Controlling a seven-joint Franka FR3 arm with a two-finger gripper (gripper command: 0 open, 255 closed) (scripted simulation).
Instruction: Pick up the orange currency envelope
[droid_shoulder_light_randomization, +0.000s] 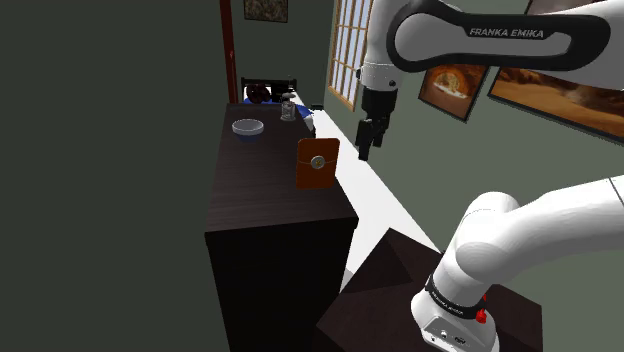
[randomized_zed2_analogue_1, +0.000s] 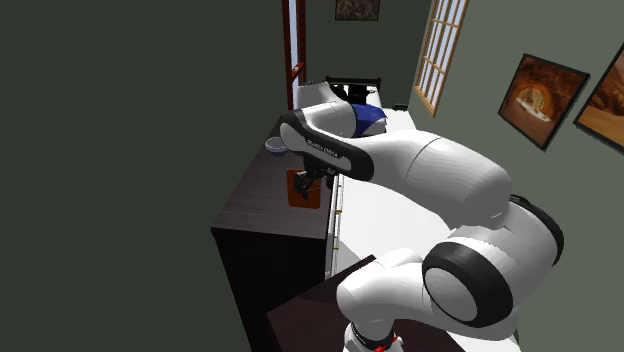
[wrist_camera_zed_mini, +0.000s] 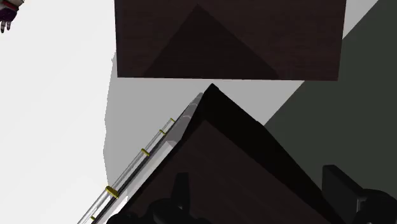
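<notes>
One orange envelope, with a small round clasp on its face, is standing on edge near the front of the dark bench. It is close to the bench's edge on the shoulder view's right and well apart from the grey bowl farther back. The claw is hanging well short of the envelope, by the bench's near corner, and higher than the envelope. In the wrist view its black fingers are standing wide apart with nothing between them, so it is being carried open and empty.

The step in hand is being judged as the approach. To do it well, the claw is best being kept high and brought across above the envelope, not swept in sideways, since a thin upright packet so near an edge is likely being balanced lightly and could be tipped by any brush. The wrist is best being turned so that one finger is descending on each broad face, with the thin top edge centred between them. Closing is best being done slowly and evenly, so that neither finger is pushing first and toppling the envelope. A deep enough bite below the top edge is being advised before any lift.
</notes>
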